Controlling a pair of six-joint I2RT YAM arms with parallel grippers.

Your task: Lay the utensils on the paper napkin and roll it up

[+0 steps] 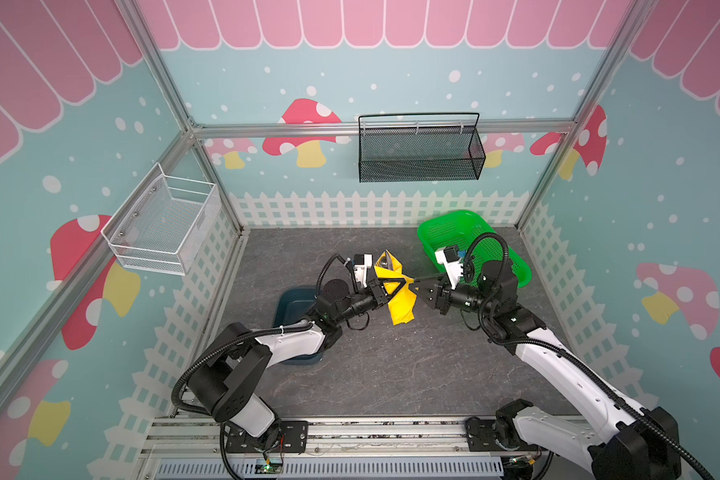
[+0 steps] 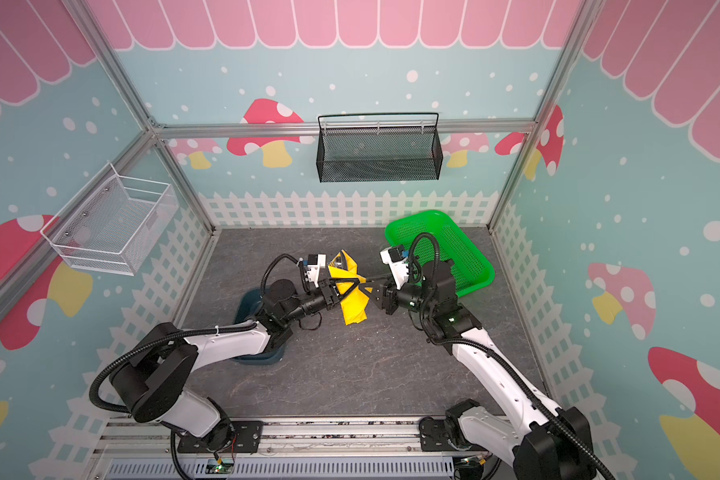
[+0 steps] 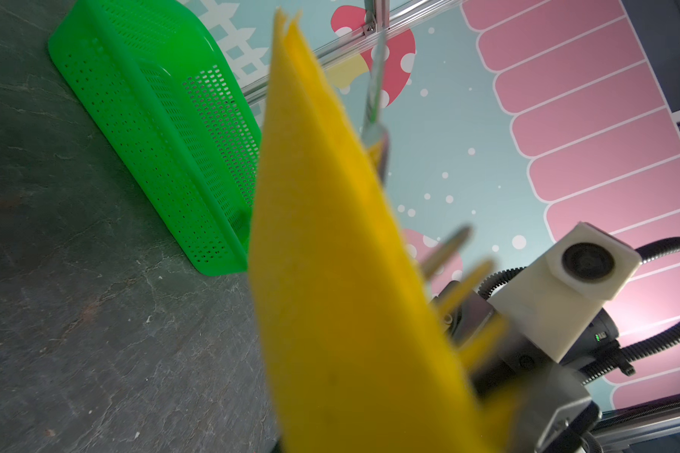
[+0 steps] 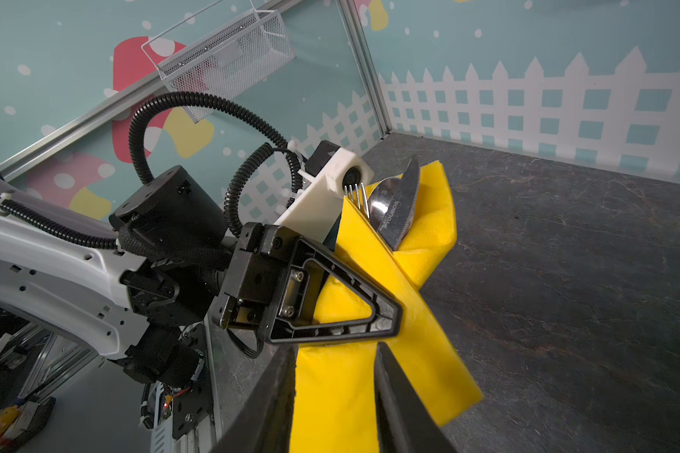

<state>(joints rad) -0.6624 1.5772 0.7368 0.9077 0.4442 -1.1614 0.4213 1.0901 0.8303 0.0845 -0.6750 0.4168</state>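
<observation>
— How does the napkin (image 4: 370, 251) look?
— Yellow, wrapped loosely round the utensils (image 4: 393, 213). The fork, spoon and knife tips poke out of one end. It is held up over the middle of the gray counter (image 1: 371, 374).
— And around it?
— A green basket (image 1: 449, 232) at the back right, a blue tray (image 1: 292, 307) on the left, mushroom-print walls (image 1: 391, 75).
— The jaws?
— Left jaws clenched on the napkin. Right jaws parted, just beside its hanging flap.

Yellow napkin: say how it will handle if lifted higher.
The napkin is probably floppy: its loose tail hangs creased below the left gripper. The utensils poke from the open top and may slide out if tilted. Thin paper could tear under the pinch.
</observation>
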